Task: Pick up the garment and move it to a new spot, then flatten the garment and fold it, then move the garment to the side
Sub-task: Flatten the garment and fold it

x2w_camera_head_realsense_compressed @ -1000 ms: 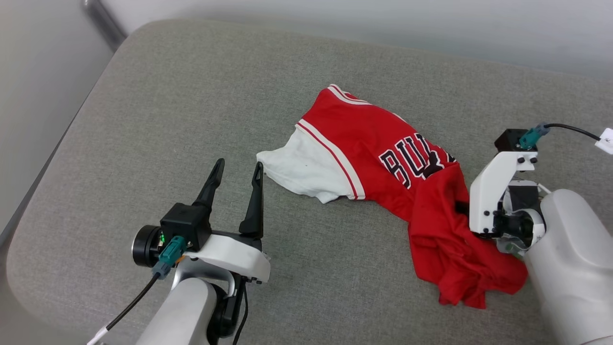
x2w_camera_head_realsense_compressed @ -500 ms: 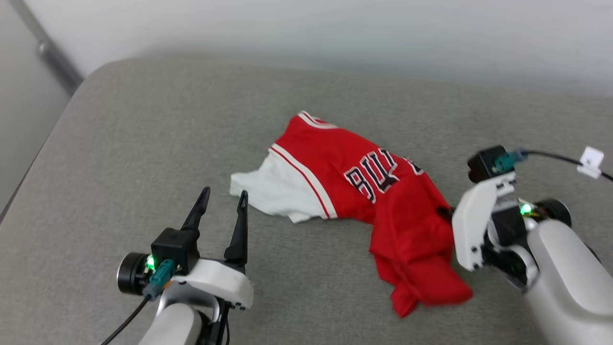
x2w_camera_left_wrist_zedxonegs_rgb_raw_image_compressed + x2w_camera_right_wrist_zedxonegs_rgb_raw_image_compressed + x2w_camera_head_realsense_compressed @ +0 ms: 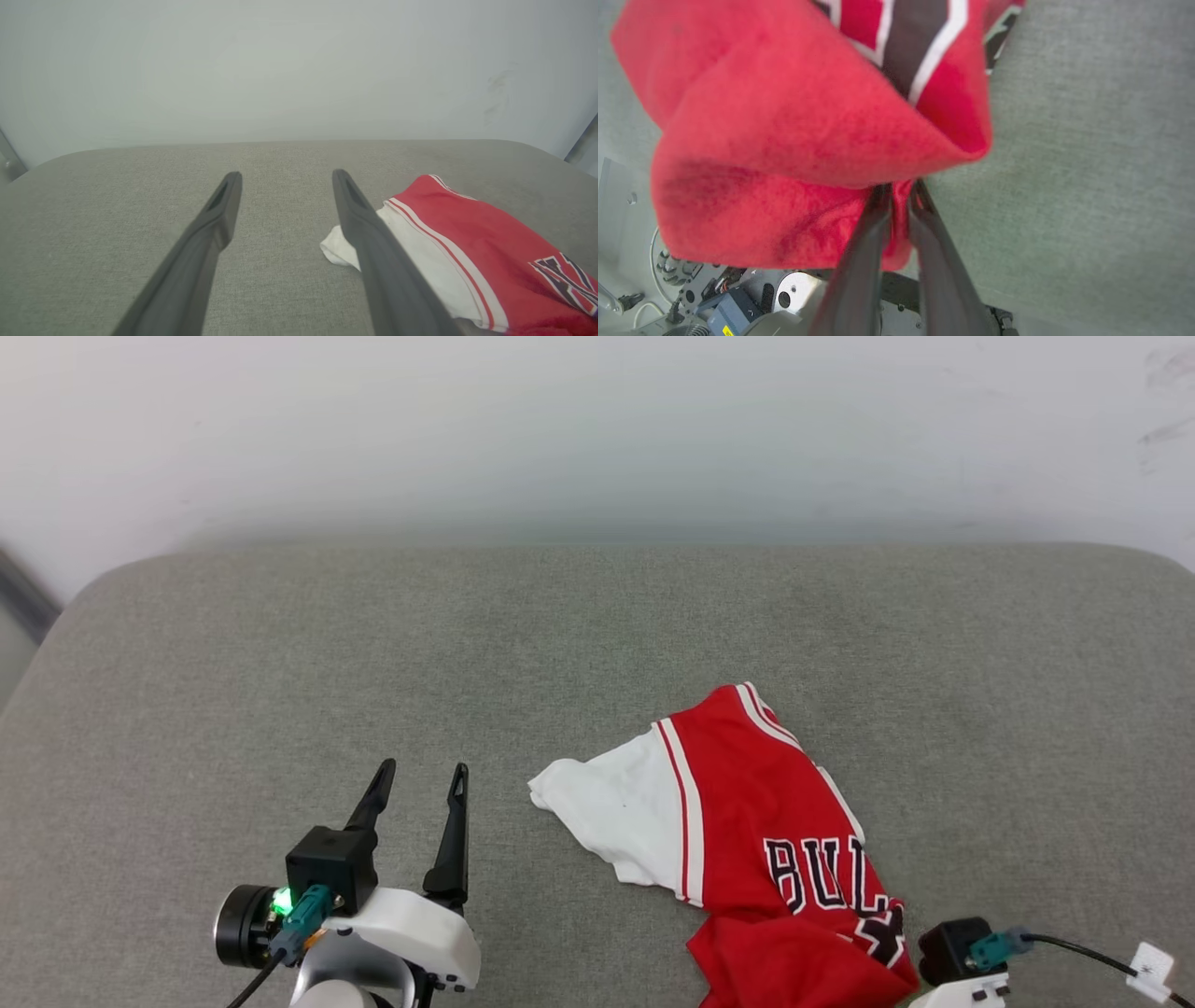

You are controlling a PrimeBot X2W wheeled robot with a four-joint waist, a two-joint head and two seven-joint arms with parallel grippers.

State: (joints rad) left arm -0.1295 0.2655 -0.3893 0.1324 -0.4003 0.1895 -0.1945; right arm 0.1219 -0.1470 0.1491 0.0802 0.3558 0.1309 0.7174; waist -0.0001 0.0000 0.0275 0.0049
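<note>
One red jersey (image 3: 775, 821) is lying on the grey cushion (image 3: 280, 644), close to its front edge and to the right of the middle. Its one visible white sleeve (image 3: 616, 807), with red-white striped trim, is spreading flat toward the left. Three black letters with white outline (image 3: 817, 873), "BUL", are showing on the red part.

Two grippers are taking part. The right gripper (image 3: 899, 196) is pressing its two dark fingers (image 3: 864, 261) together on a fold of the red cloth, so it is clamping the jersey at its near right end. In the right wrist view this fold is bulging over the fingertips. The view there is blurred, so this part is perhaps being lifted a little off the cushion.

The left gripper (image 3: 422, 768) is hovering over the cushion near the front edge, left of the jersey. Its two fingers are standing wide apart with nothing between them. It is near the sleeve but not touching it. One pale wall (image 3: 597, 429) is rising behind the far edge.
</note>
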